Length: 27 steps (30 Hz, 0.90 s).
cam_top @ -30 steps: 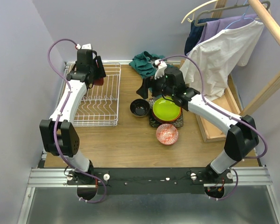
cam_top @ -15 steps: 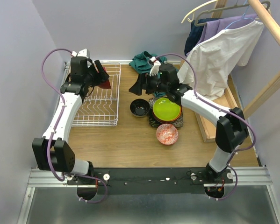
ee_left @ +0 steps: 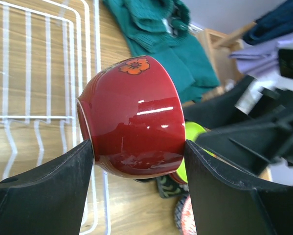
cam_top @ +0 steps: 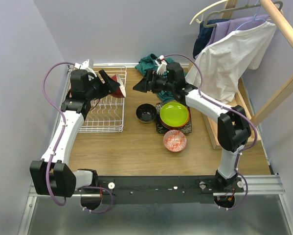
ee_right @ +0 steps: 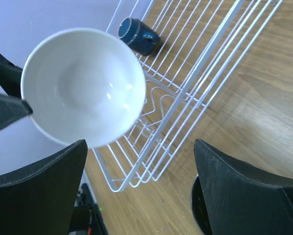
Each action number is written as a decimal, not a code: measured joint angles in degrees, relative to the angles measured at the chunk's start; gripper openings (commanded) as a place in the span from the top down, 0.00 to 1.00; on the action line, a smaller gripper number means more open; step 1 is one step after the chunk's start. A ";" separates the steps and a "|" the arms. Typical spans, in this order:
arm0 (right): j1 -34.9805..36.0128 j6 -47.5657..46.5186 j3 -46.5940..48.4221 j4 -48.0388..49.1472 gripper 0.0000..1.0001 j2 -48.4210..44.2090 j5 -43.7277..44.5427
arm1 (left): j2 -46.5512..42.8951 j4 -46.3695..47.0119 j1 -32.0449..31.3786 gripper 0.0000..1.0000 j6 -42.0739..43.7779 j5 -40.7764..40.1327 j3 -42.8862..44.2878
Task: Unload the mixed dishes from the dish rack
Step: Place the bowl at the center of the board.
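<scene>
left fingers: the left gripper [ee_left: 137, 152] clamps the red cup [ee_left: 131, 115], one black pad on each side, jaws fairly wide around it
right fingers: the right gripper [ee_right: 140, 147] is spread wide, nothing between the pads
cup material: glossy glazed ceramic, rounded bowl-like shape, red outside with an orange flower print, plain white inside
cup place: on its side between the left fingers, mouth turned toward the right gripper [cam_top: 142, 86]; in the air past the right fingertips, near but apart from them
cup vs rack: held over the right edge of the dish rack [cam_top: 105, 115], not touching the wires
rack: thin white wire, rectangular, low sides, row of curved tines
inside rack: dark-blue mug [ee_right: 138, 34] standing on end, shiny glaze, well beyond the right fingers
beside right fingers: dark bowl [cam_top: 146, 112], then lime-green plate [cam_top: 174, 113] stacked on other plates, red-patterned bowl [cam_top: 175, 140] nearer the bases
under stack: black square plate [cam_top: 160, 128], only its edge shows; colours of the middle plates are hard to tell
cut off: the left pads cover the cup's lower part; a dark round rim sits half behind the right finger in the right wrist view
surface: wood-grain table [cam_top: 131, 149]
clutter: crumpled teal cloth [cam_top: 150, 64] behind both grippers, white shirt [cam_top: 229, 56] on a hanger, wooden tray [cam_top: 223, 133] at right
</scene>
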 measured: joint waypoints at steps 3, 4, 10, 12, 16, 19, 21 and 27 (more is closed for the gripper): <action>0.00 1.73 1.44 0.70 0.05 1.99 -2.34 | -1.33 2.16 -0.02 0.63 -1.79 2.67 -2.43; 0.00 2.12 1.86 1.01 0.06 2.62 -3.06 | -1.77 2.93 -0.02 0.63 -2.49 3.65 -3.13; 0.00 5.03 2.49 2.69 0.13 5.33 -7.32 | -5.01 9.49 -0.02 0.63 -6.54 8.39 -7.85; 0.00 5.88 3.02 3.23 0.17 6.38 -8.70 | -5.92 12.02 -0.04 0.63 -7.87 9.99 -9.29; 0.04 7.37 3.10 4.26 0.32 7.37 -11.32 | -6.73 15.80 -0.07 0.63 -9.94 12.48 -10.99; 0.04 8.26 3.10 5.42 0.55 7.45 -13.03 | -6.95 17.88 -0.07 0.63 -10.91 13.66 -12.00; 0.04 8.83 3.10 6.36 0.82 7.45 -13.97 | -7.19 18.99 -0.07 0.62 -11.39 14.25 -12.87; -0.24 9.79 2.12 7.45 0.99 7.30 -14.84 | -7.80 20.02 -0.22 0.36 -10.82 16.41 -15.39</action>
